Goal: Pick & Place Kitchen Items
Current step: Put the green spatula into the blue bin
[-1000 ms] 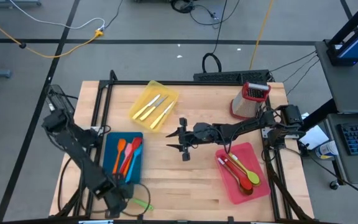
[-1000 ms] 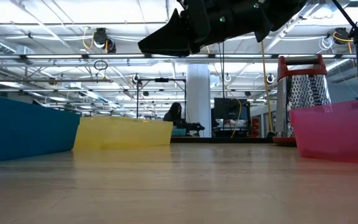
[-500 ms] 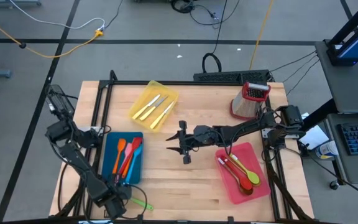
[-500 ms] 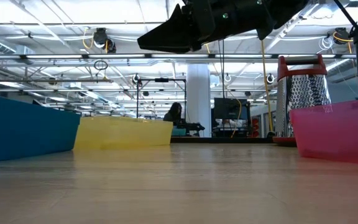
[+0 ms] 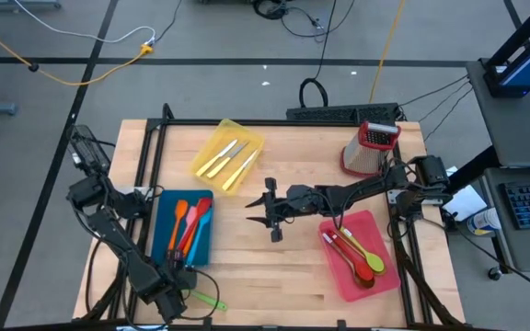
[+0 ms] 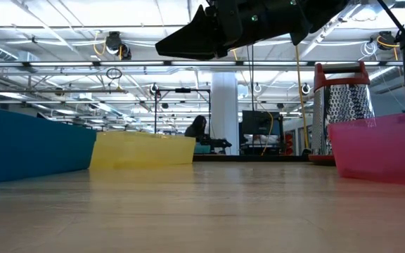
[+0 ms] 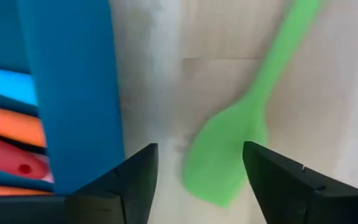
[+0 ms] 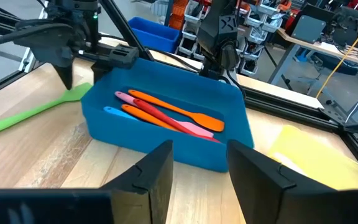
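A green spatula (image 5: pixel 208 300) lies flat on the wood by the table's near edge, just beside the blue tray (image 5: pixel 159 230). My left gripper (image 5: pixel 178 280) points down over it, open. Its fingers stand on either side of the spatula's blade (image 7: pixel 225 155) without touching it. The blue tray's wall (image 7: pixel 73 93) is next to one finger. The tray holds orange, red, pink and blue spatulas (image 8: pixel 166 115). My right gripper (image 5: pixel 251 213) hovers open and level above the table's middle, holding nothing.
A yellow tray (image 5: pixel 212 138) with cream-handled knives (image 5: pixel 230 158) sits at the far left-centre. A pink-red tray (image 5: pixel 380 230) with spoons (image 5: pixel 357 253) is at the near right. A red-topped metal grater (image 5: pixel 371 147) stands at the far right. Bare wood lies between the trays.
My left gripper has sunk toward the green spatula at the blue tray's near end and tipped until it points straight down. My right gripper has stayed where it was above the table's middle.
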You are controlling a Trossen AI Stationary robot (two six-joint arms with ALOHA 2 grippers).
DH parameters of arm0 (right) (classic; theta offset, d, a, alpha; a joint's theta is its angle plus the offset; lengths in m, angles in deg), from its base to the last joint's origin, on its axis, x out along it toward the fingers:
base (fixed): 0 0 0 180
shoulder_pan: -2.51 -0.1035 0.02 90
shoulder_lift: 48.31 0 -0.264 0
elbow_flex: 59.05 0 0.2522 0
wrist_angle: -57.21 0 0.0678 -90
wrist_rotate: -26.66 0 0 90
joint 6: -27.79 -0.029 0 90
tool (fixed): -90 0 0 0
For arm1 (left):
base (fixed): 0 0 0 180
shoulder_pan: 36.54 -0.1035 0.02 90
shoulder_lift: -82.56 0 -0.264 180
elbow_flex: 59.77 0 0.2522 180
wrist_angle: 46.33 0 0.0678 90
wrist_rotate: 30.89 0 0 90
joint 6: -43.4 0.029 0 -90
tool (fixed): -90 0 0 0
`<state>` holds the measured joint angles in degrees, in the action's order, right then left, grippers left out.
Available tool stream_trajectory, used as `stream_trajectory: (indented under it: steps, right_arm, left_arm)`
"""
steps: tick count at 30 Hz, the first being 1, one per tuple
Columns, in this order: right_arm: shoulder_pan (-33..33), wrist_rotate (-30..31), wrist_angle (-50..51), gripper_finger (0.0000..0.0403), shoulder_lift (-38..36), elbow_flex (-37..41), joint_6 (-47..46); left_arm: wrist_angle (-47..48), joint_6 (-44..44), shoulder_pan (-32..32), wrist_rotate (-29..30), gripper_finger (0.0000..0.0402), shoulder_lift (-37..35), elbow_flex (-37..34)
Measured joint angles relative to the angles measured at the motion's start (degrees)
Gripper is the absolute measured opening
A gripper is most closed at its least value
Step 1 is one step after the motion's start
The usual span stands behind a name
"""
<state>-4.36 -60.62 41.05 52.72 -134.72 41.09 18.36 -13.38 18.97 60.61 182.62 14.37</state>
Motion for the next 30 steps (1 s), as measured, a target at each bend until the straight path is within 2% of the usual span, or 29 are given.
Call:
stream_trajectory:
  steps: [4, 10, 16, 23, 30]
  right_arm:
    - [0.02, 0.00, 0.00, 0.0141, 0.00, 0.00, 0.00]
    - [0.02, 0.00, 0.04, 0.0141, 0.00, 0.00, 0.00]
    - [0.00, 0.00, 0.05, 0.0141, 0.00, 0.00, 0.00]
    - [0.01, 0.00, 0.08, 0.0141, 0.00, 0.00, 0.00]
    - [0.02, 0.00, 0.15, 0.0141, 0.00, 0.00, 0.00]
  left_arm:
    - [-0.18, 2.96, 0.01, 0.57, 0.0219, 0.01, -0.04]
    - [-4.11, 3.15, 0.38, -4.31, 0.0200, -0.01, -0.04]
    - [-4.32, 4.11, 0.85, 0.59, 0.0199, -0.01, -1.52]
    - [-8.32, 4.33, 0.95, -1.85, 0.0200, -0.32, -4.21]
    - [-9.63, 6.67, 1.27, 1.28, 0.0200, -0.21, -4.33]
